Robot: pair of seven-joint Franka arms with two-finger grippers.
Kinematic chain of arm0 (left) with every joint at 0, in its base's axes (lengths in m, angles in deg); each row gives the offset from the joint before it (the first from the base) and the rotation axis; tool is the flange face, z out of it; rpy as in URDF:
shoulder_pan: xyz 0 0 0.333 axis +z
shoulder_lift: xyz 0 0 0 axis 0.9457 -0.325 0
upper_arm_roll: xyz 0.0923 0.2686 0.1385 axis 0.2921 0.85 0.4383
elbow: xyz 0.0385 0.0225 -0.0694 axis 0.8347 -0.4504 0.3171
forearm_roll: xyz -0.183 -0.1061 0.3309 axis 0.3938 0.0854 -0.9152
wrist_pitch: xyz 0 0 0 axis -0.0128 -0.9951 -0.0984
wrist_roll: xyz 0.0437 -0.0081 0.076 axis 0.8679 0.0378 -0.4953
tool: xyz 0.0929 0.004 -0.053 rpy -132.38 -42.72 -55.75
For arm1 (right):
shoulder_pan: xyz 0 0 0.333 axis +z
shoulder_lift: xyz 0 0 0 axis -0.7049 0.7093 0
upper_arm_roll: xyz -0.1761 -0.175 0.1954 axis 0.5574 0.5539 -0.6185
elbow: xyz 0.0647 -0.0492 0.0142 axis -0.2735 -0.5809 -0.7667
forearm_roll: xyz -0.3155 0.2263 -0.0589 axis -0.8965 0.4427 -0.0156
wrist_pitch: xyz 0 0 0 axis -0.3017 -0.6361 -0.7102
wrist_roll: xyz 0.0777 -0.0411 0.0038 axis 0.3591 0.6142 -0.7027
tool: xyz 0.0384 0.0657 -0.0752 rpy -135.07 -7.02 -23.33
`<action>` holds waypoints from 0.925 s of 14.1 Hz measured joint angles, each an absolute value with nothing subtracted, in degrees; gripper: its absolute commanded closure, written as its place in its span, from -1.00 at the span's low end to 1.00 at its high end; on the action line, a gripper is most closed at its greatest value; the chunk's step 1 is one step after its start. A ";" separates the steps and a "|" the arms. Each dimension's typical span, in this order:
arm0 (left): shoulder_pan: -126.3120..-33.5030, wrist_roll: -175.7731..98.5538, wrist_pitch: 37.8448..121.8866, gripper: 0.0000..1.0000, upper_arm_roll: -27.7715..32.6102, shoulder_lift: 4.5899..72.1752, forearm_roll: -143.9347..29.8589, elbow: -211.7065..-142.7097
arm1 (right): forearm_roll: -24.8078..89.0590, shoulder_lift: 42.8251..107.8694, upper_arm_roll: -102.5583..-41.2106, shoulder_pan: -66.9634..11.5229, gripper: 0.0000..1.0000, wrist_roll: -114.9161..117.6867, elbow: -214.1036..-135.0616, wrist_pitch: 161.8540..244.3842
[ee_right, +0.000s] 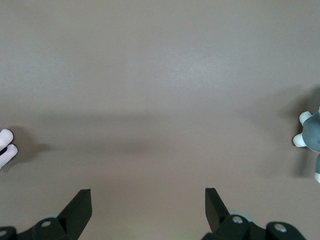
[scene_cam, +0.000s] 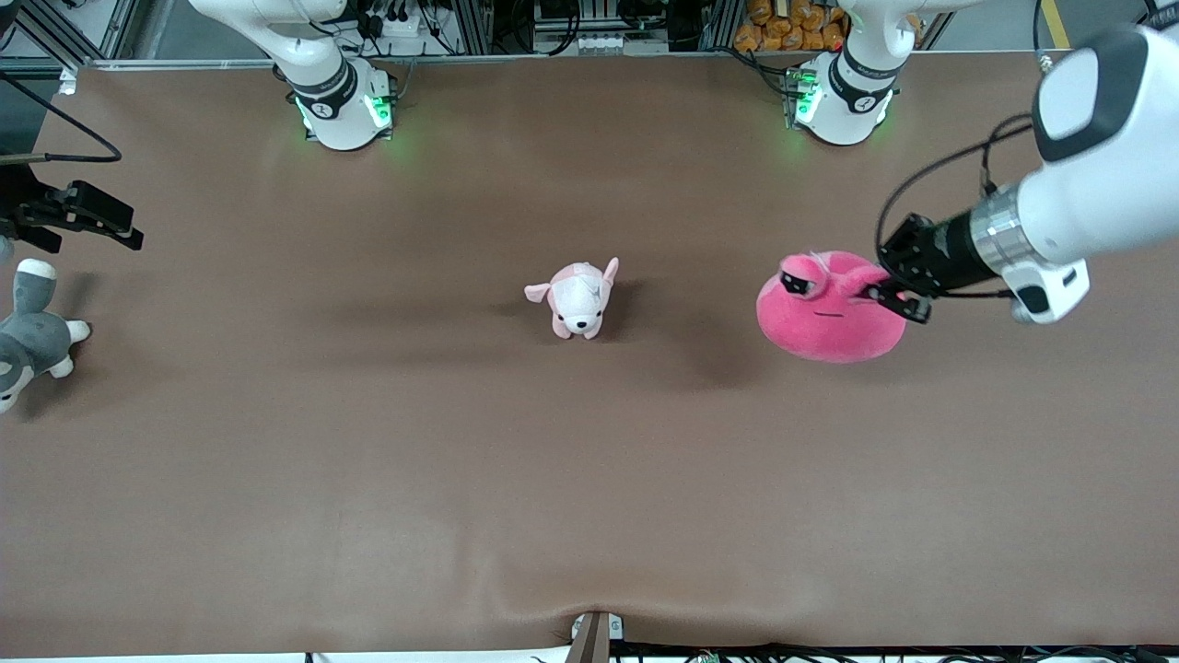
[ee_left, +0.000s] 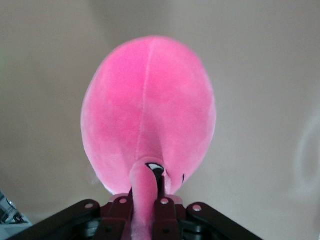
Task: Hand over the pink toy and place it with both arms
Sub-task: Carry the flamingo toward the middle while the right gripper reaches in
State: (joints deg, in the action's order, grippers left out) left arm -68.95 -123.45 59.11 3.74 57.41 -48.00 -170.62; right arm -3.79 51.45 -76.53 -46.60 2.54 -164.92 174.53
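The left hand (scene_cam: pixel 892 296) sits at the right of the front frame, clamped on a stubby ear of the pink toy (scene_cam: pixel 829 318). In the left wrist view that ear (ee_left: pixel 145 192) runs down between the black fingers (ee_left: pixel 119 216) at the bottom centre, with the toy's round body (ee_left: pixel 149 112) filling the middle of the frame. The toy's shadow falls a little apart from it on the desk (scene_cam: pixel 589 479), so it looks lifted clear, hanging by the ear. Gripping an ear and not the body makes sense: the body looks too broad for the jaws, and it leaves the bulk free for the other arm to take.

The right hand (scene_cam: pixel 74 216) is at the left edge of the front frame, just above the grey-and-white plush (scene_cam: pixel 32 336) there, and appears to be waiting. Its own wrist view shows both fingers (ee_right: pixel 77 210) spread wide at the bottom with nothing between them, ready to receive. The handover has not begun; the two hands are well apart.

Counting: three plush toys, namely one pink toy, one pale puppy plush (scene_cam: pixel 580 299) standing in the centre of the frame, and one grey-and-white plush. Two arms, two hands
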 measured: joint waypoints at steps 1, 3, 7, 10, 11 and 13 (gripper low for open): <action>-69.75 -126.54 59.10 1.00 1.43 57.20 -47.95 -169.16 | -3.77 51.48 -76.58 -46.53 -1.00 2.79 -164.93 174.51; -72.49 -133.16 59.14 1.00 -1.85 55.97 -47.48 -166.66 | -3.73 51.60 -76.75 -45.90 -1.00 5.98 -164.94 174.43; -78.83 -140.64 61.25 1.00 -2.87 52.79 -46.38 -163.14 | -3.20 52.31 -77.03 -41.71 -1.00 14.31 -164.61 174.54; -82.87 -148.44 63.82 1.00 -2.94 50.85 -46.15 -159.70 | 0.61 53.56 -77.15 -39.29 -1.00 22.44 -164.42 174.71; -84.45 -150.86 64.88 1.00 -2.95 50.29 -46.11 -158.77 | 2.06 54.08 -77.18 -38.50 -1.00 25.48 -164.27 174.81; -88.01 -156.56 69.33 1.00 -2.96 49.25 -46.10 -158.11 | 5.48 54.94 -77.22 -36.13 -1.00 33.45 -163.98 174.93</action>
